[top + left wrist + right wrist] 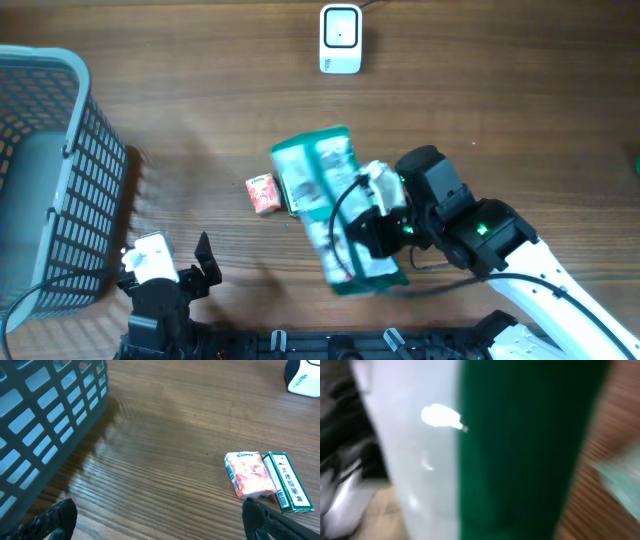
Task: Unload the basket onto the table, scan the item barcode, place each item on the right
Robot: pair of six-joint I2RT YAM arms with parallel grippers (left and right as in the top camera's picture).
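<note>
Clenching a green and white package [345,268], the right gripper [362,222] has its jaws closed tight on the package's side. It holds the package tilted above the wooden table [530,110], on the robot's side of the white scanner [340,38], well apart from it and roughly straight out from its face. In the right wrist view the package fills the frame as a blur of green and white, so no print or barcode can be read there. From overhead the green shape stretches back toward the scanner beyond the gripper; that far end is part of the same package. A small orange-red pack [263,193] lies on the table nearer the robot than the scanner and a little to the scanner's left. In the left wrist view a slim green and white box [287,481] with dark print along it lies just beside that pack. The grey slatted basket [95,190] stands far to the scanner's left. The left gripper [157,522] sits released, jaws spread wide and holding nothing, low over the table, much nearer the robot than the scanner and to its left. Its dark fingertips [55,519] frame the bottom corners of its own view.
</note>
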